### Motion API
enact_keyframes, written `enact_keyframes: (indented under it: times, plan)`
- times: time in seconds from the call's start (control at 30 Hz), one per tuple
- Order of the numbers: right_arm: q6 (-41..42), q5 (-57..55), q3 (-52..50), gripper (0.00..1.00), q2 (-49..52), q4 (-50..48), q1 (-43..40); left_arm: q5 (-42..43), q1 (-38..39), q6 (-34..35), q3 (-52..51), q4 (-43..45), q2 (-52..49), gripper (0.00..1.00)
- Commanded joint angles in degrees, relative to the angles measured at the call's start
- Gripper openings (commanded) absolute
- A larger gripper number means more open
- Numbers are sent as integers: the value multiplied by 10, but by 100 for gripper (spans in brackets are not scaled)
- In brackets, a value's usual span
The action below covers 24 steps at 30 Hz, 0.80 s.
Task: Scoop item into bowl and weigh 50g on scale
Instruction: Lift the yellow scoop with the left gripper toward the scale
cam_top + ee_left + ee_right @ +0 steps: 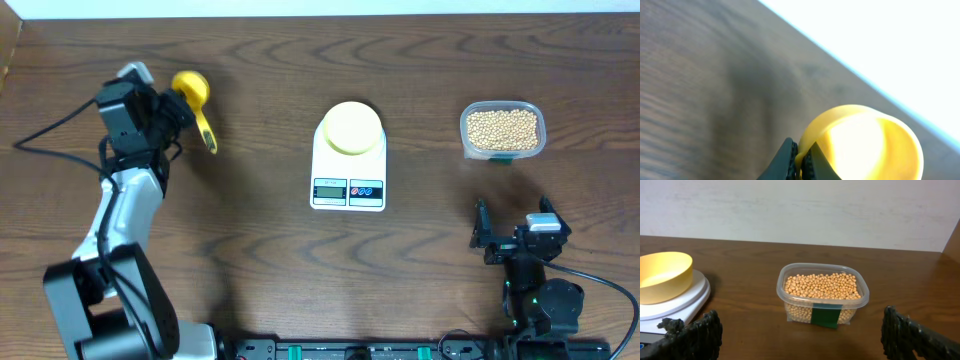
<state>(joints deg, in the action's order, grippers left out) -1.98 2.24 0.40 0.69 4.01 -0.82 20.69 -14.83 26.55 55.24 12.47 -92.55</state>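
The pale yellow bowl (pixel 350 127) stands on the white scale (pixel 348 180) at mid-table; both also show at the left of the right wrist view, the bowl (pixel 660 275) empty on the scale (pixel 687 300). The tan beans (pixel 502 125) fill a clear tub at the right, and they show again in the right wrist view (pixel 822 285). My left gripper (pixel 172 112) is at the far left, shut on a bright yellow scoop (pixel 192 90). In the left wrist view its jaws (pixel 801 162) pinch the scoop (pixel 865 145). My right gripper (pixel 510 238) is open and empty in front of the tub, its fingers wide apart (pixel 800 330).
The clear plastic tub (pixel 790 277) has a green label on its front. The table's far edge runs close behind the scoop (pixel 850 70). A cable (pixel 50 130) trails left of the left arm.
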Motion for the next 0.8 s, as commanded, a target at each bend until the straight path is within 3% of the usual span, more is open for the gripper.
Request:
enact_keyframes:
  times: [0.0,0.27,0.77]
  plan:
    - [-4,-3,-1,99,-3,3,5,2,0,191,5,5,18,7]
    - [-38,-41,-1,99,-3,-6,4,6,4,424,5,0,21,8]
    - [-43,-38,-1,99,-3,-21,4,18,51,574,5,-25,21,8]
